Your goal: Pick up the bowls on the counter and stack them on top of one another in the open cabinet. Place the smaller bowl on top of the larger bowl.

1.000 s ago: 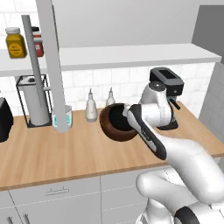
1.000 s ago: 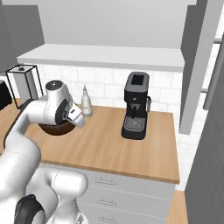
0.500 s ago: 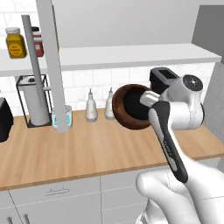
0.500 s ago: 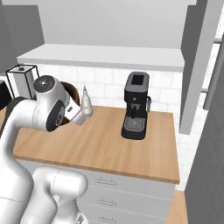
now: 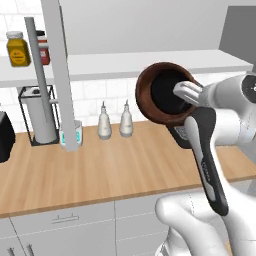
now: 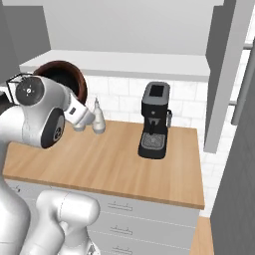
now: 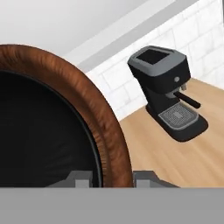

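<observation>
Pinching the larger bowl's (image 5: 165, 94) rim, tool (image 5: 186, 93) narrowly parted, smaller bowl (image 7: 43, 144) nested inside

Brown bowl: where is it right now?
The brown bowl is held in the gripper above the counter, tipped on its side, level with the cabinet shelf.
</observation>
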